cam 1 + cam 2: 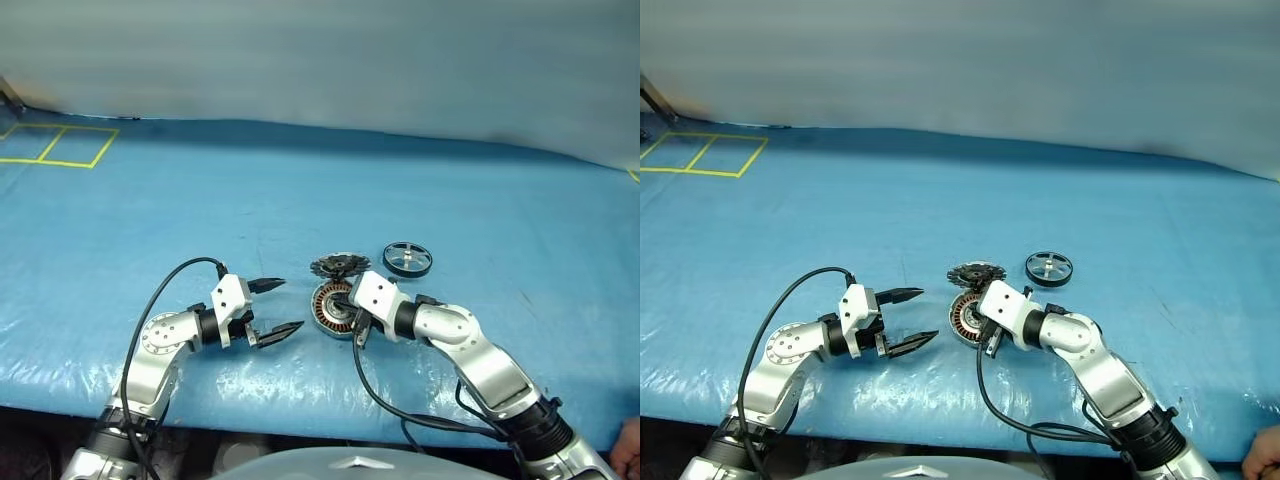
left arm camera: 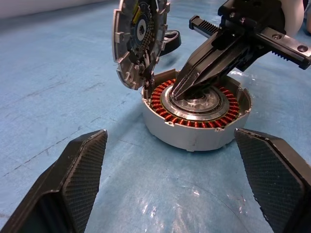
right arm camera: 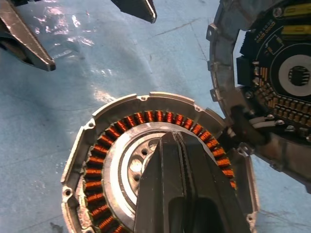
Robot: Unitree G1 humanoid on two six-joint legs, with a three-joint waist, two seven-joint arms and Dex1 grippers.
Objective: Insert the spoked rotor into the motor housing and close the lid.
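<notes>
The motor housing [image 1: 326, 312] sits on the blue table, its copper windings [image 3: 146, 118] ringing a silver hub. Its hinged lid [image 1: 338, 266] stands upright at the far side, the dark toothed inside [image 2: 138, 39] facing the housing. Farther back and to the right, the spoked rotor [image 1: 407, 259] lies flat. My right gripper [image 1: 341, 300] is shut with nothing in it. Its fingertips [image 2: 182, 90] point down onto the hub. My left gripper [image 1: 291, 305] is open and empty, a little to the left of the housing, with its fingers [image 2: 77, 179] on either side of it in the left wrist view.
A blue tarp [image 1: 200, 220] covers the table, with yellow tape lines [image 1: 60, 145] at the back left. A pale wall [image 1: 320, 60] runs along the far side. The table's front edge [image 1: 300, 425] lies just below the arms.
</notes>
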